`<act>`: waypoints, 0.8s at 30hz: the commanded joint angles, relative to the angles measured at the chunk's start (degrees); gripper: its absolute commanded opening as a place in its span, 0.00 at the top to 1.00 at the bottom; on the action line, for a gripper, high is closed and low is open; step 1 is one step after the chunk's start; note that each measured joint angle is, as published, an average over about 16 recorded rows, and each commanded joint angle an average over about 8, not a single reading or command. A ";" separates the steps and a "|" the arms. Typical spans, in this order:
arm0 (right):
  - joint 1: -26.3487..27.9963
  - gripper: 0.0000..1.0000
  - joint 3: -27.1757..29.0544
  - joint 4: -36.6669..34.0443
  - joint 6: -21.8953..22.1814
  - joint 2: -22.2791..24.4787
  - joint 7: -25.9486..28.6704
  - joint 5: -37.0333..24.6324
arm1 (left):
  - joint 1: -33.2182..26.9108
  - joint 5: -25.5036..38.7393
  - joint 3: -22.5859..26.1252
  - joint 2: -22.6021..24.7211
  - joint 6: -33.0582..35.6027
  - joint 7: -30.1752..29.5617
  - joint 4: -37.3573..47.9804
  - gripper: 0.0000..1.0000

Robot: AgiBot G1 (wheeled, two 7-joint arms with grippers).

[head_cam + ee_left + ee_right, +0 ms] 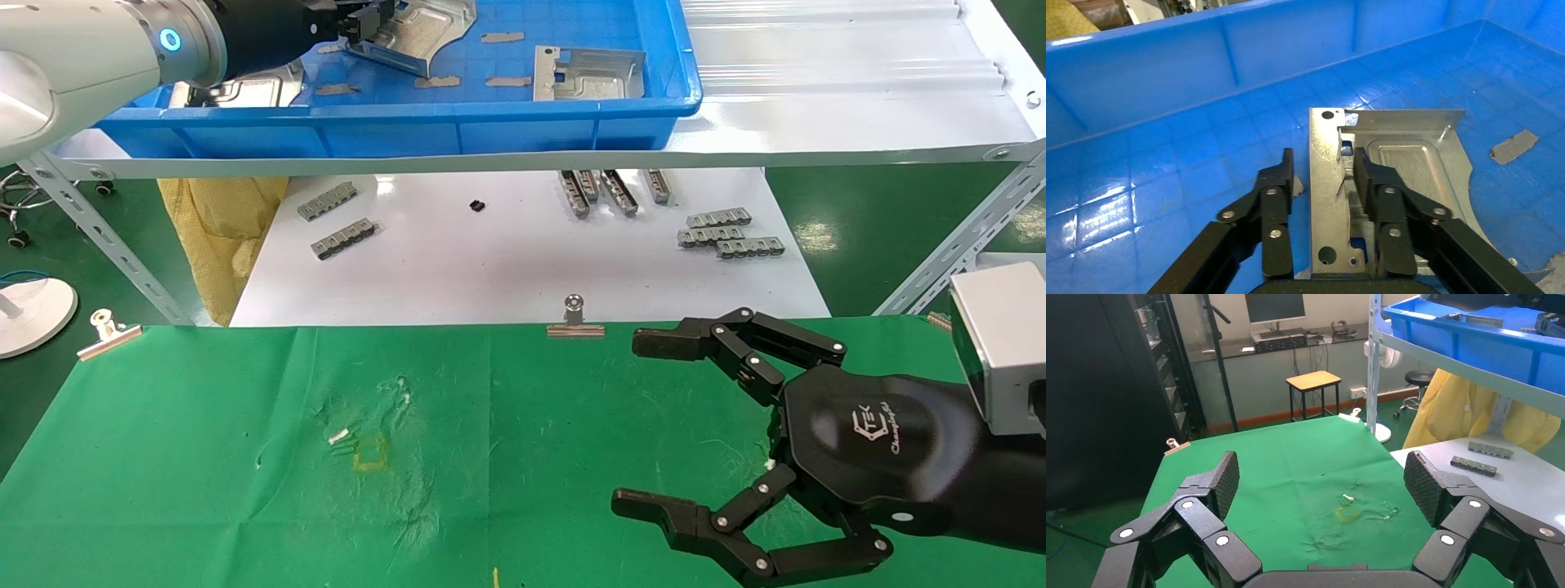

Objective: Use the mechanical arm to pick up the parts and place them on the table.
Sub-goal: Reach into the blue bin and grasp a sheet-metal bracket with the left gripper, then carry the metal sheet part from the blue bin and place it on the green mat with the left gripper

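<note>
My left gripper [368, 24] [1321, 162] reaches into the blue tray [392, 135]. Its jaws straddle the upright flange of a silvery sheet-metal part [433, 28] [1413, 159]. One finger [1367, 177] lies against the flange and blue shows between the other finger [1281, 184] and the metal. A second part [588, 73] lies flat at the tray's right. A third part [253, 86] is partly hidden under my left arm. My right gripper [636, 423] [1321, 478] is open and empty, high over the right of the green-cloth table [245, 457].
The tray stands on a white metal shelf [817, 139] above a white board [507, 269] that carries small grey slotted bars [727, 233]. Binder clips [575, 318] hold the cloth's far edge. A yellow bag [221, 237] hangs at the left. Grey tape scraps [502, 37] lie in the tray.
</note>
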 commanded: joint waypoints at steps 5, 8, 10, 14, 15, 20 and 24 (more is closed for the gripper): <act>0.00 0.00 0.00 0.00 0.00 0.00 0.00 0.00 | -0.22 -0.01 0.04 -0.05 0.13 -0.10 -0.31 1.00; 0.00 0.00 0.00 0.00 0.00 0.00 0.00 0.00 | -0.59 -0.36 -0.17 -0.18 0.49 0.06 -0.70 1.00; 0.00 0.00 0.00 0.00 0.00 0.00 0.00 0.00 | -0.95 -0.72 -0.41 -0.38 0.90 0.32 -1.04 1.00; 0.00 0.00 0.00 0.00 0.00 0.00 0.00 0.00 | -2.02 -1.83 -1.16 -1.14 2.35 1.26 -1.83 1.00; 0.00 0.00 0.00 0.00 0.00 0.00 0.00 0.00 | -2.34 -2.15 -1.38 -1.41 2.94 1.58 -2.04 1.00; 0.00 0.00 0.00 0.00 0.00 0.00 0.00 0.00 | -3.39 -3.81 -2.46 -3.22 8.32 3.86 -3.11 1.00; 0.00 0.00 0.00 0.00 0.00 0.00 0.00 0.00 | -3.17 -5.04 -3.11 -5.42 16.99 6.72 -4.32 1.00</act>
